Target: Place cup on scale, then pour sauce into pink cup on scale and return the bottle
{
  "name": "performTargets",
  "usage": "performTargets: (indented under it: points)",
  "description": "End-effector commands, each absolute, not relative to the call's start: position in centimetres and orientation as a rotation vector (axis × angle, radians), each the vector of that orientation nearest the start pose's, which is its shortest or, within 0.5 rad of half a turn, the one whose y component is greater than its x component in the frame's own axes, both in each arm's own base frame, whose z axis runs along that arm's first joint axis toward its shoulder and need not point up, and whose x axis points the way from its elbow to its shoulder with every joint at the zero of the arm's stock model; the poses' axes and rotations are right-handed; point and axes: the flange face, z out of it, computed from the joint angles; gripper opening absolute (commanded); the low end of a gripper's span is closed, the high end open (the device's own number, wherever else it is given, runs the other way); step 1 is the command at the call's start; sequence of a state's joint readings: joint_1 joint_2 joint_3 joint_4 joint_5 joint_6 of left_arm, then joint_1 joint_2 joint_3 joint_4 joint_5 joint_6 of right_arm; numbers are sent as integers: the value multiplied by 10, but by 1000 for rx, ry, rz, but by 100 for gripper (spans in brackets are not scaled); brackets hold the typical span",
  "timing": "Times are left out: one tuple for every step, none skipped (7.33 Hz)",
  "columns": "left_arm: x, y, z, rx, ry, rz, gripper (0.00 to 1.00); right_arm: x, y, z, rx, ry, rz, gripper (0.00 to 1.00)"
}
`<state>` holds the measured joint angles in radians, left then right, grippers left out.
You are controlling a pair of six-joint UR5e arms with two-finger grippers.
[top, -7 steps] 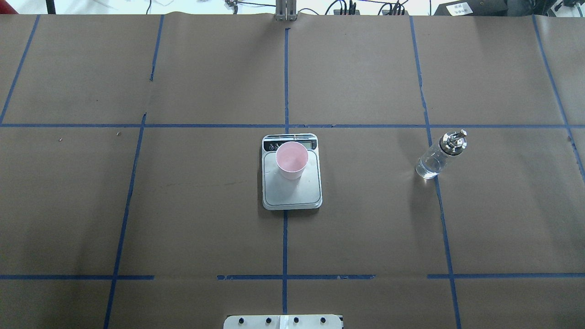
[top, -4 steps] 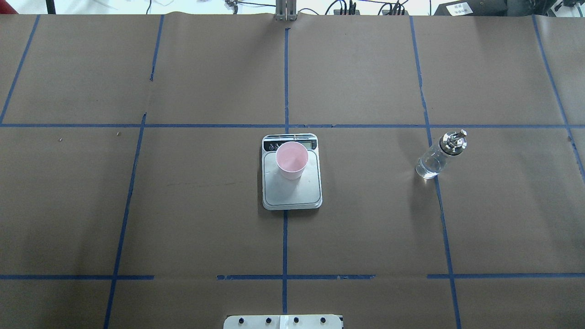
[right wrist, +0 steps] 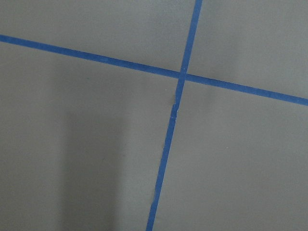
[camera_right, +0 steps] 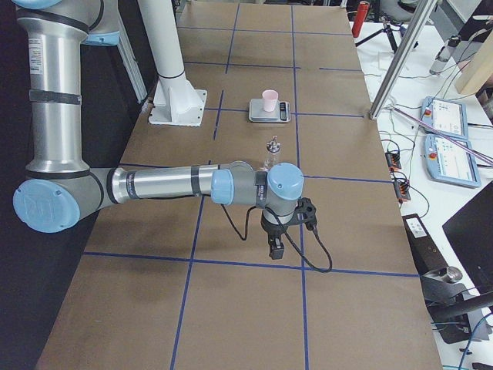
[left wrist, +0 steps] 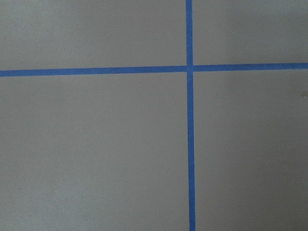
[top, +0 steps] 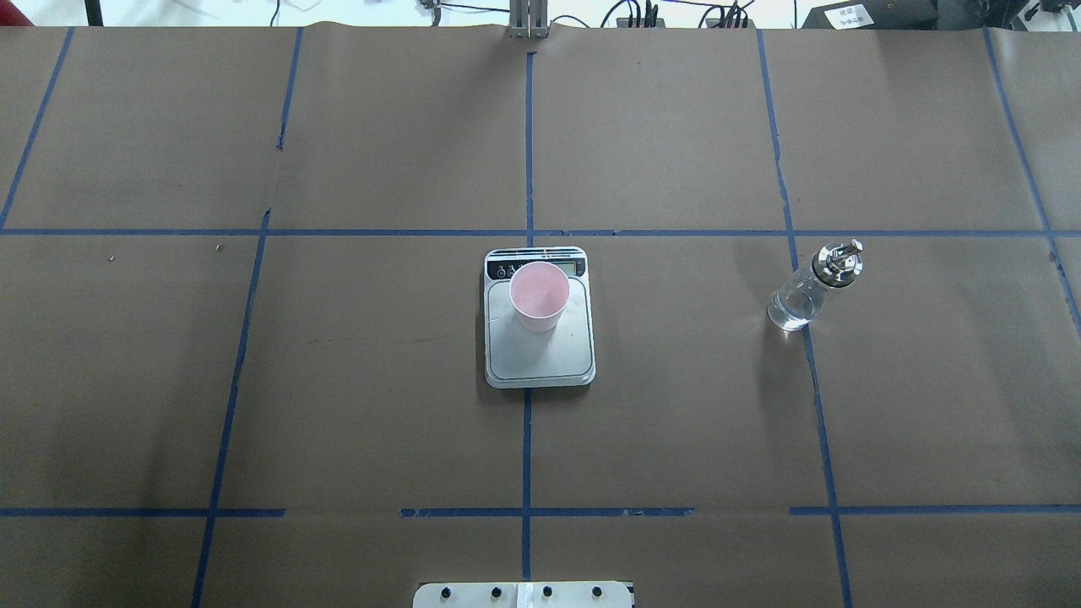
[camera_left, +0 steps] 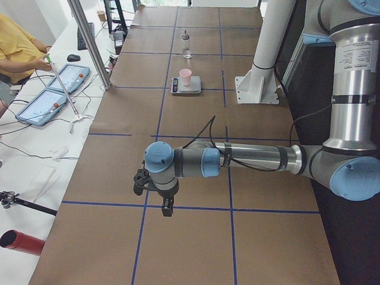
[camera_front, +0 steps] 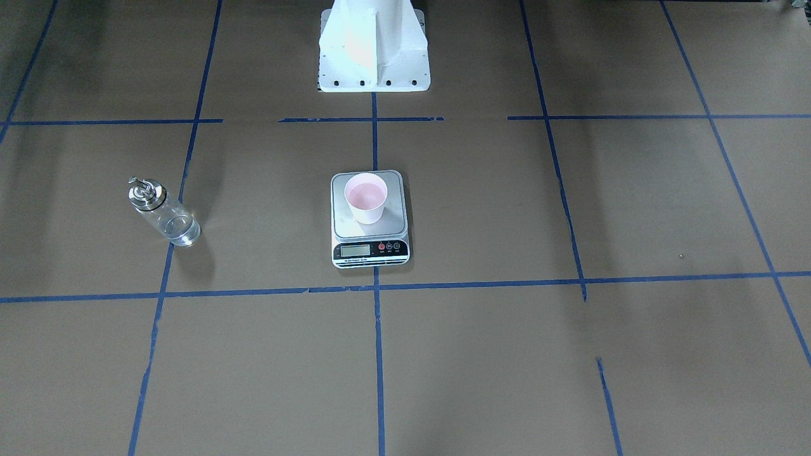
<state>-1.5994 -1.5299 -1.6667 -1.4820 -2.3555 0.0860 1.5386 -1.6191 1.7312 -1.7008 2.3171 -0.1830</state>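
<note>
Right tool [camera_right: 275, 248] hangs over the bare surface [top: 676, 422], with the bottle [top: 812, 287] beyond it toward the scale [top: 540, 359].
The tool points down near the surface's right end. Whether it is spread or pressed together cannot be told, since it shows only in the side view and its wrist camera sees just brown paper and blue tape. The same goes for the left tool [camera_left: 168, 206], far off at the opposite end. The bottle stands upright, long axis vertical, on the robot's right half and well apart from the scale, so the right arm is plainly the nearer one for fetching it. The cup [top: 539, 294] sits upright on the scale's platform, toward the display end. The sauce is clear and barely shows through the glass. Whether any lies in the cup is too hard to make out.
</note>
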Motion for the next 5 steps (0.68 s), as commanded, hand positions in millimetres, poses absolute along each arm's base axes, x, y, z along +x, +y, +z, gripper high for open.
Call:
performTargets:
  points:
    - [-76,-473,633,29,785,48,100,51,-469,615,45,-746,-199,100]
    - [-76,-475,635,32,785,49,100,50,-469,615,44,-749,-199,100]
    - [-77,-477,635,48,783,53,100,50,-469,616,43,-750,-198,100]
    - [-77,-476,635,46,783,51,100,50,-469,614,46,-753,-199,100]
    - [-77,-476,631,54,787,54,100,50,-470,616,43,-752,-198,100]
